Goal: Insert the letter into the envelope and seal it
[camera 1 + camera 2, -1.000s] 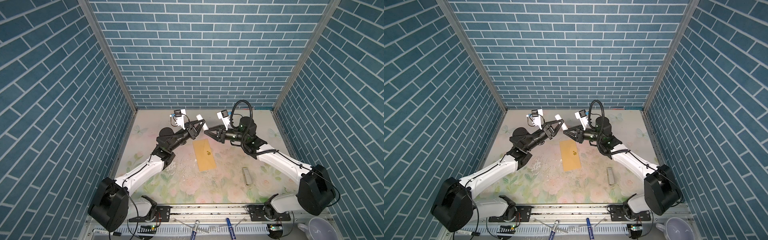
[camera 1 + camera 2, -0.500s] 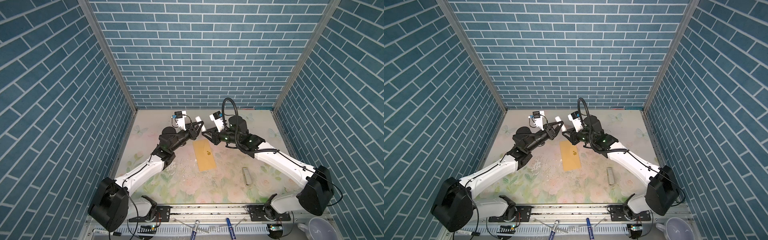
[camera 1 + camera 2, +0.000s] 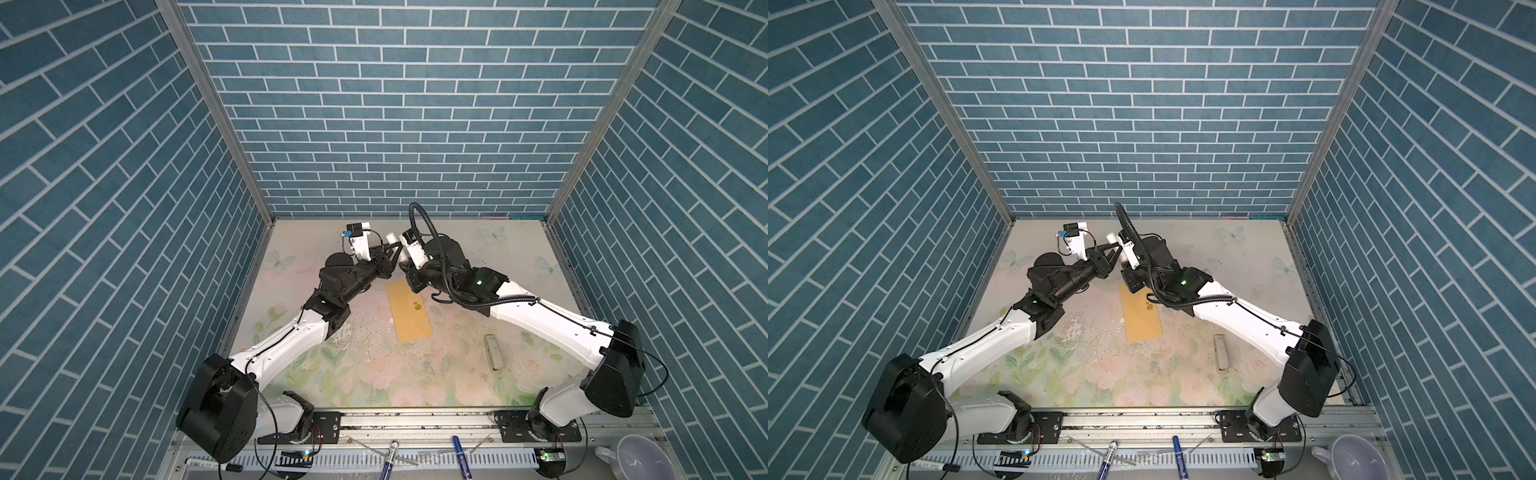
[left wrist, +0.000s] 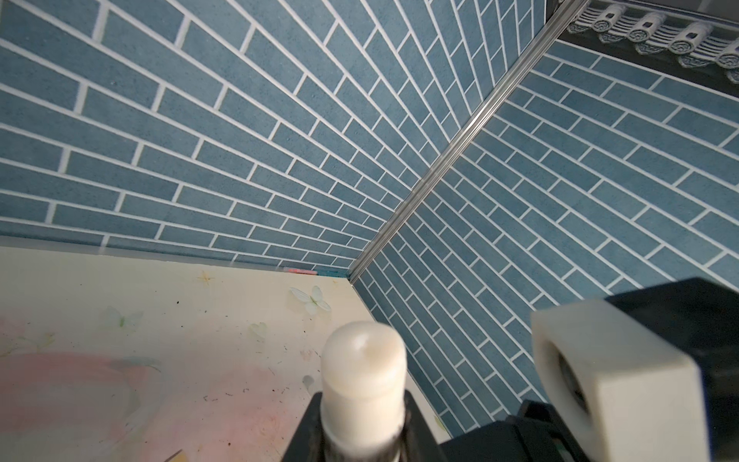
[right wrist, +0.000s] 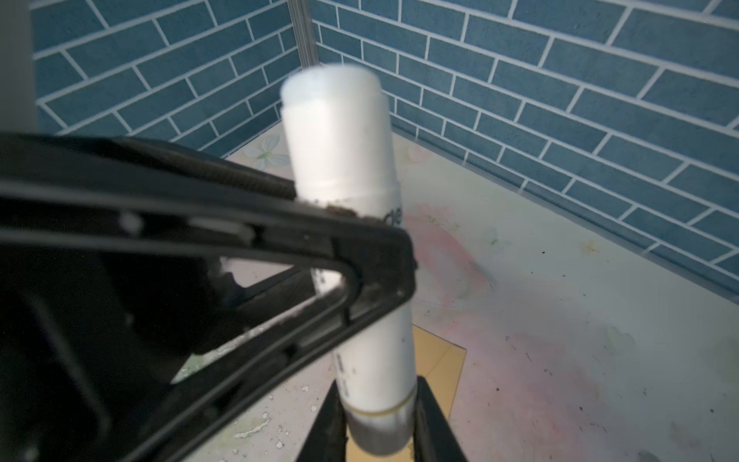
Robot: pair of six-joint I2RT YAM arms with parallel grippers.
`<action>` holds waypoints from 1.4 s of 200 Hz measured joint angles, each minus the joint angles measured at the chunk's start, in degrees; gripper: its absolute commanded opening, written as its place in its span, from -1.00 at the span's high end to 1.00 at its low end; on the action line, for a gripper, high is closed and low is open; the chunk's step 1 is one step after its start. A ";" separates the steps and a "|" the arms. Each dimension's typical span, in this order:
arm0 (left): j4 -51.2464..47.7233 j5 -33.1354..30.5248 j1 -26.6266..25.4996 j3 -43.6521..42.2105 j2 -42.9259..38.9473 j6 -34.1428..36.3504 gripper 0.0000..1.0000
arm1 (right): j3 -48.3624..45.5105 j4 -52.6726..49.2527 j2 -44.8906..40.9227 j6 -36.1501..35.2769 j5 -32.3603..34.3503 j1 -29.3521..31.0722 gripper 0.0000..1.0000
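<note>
The mustard-yellow envelope [image 3: 409, 313] [image 3: 1142, 316] lies flat mid-table with a small gold flower sticker [image 3: 417, 306] on it. One of its corners shows in the right wrist view [image 5: 440, 360]. The letter is out of view. Both grippers meet above the envelope's far end on one white glue stick [image 5: 352, 240], whose tip shows in both top views [image 3: 390, 237] [image 3: 1112, 237]. My right gripper [image 5: 378, 420] [image 3: 409, 272] is shut on its grey base. My left gripper [image 4: 362, 400] [image 3: 395, 251] is shut on its upper, cap end, one black finger [image 5: 280, 248] crossing the tube.
A small grey-white oblong object [image 3: 493, 352] lies right of the envelope. Pens [image 3: 390, 455] [image 3: 459, 451] and a marker [image 3: 208, 464] rest on the front rail, a white mug [image 3: 631, 461] at its right end. Blue brick walls close in three sides.
My right gripper has swung left and closed in on the left gripper. The two now stand together on the glue stick. The left arm and the envelope have barely moved.
</note>
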 measured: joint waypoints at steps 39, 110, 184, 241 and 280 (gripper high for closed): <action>0.02 0.39 0.04 0.00 0.04 -0.13 1.00 | -0.04 -0.02 -0.11 -1.51 -2.97 -0.96 0.46; -2.16 5.29 0.33 0.00 0.04 -0.17 1.00 | -4.31 7.39 -5.40 2.73 -32.26 -13.42 -0.31; 0.15 12.31 2.21 0.00 -0.74 -2.40 1.00 | -12.11 18.93 -6.60 12.20 -57.11 -20.24 -0.43; 6.40 15.47 2.62 0.00 -0.46 -7.04 1.00 | -12.63 24.92 -6.47 17.97 -65.46 -21.11 -0.38; 9.46 16.15 2.69 0.00 0.66 -9.42 1.00 | -12.74 27.58 -5.16 20.11 -66.75 -21.11 -0.25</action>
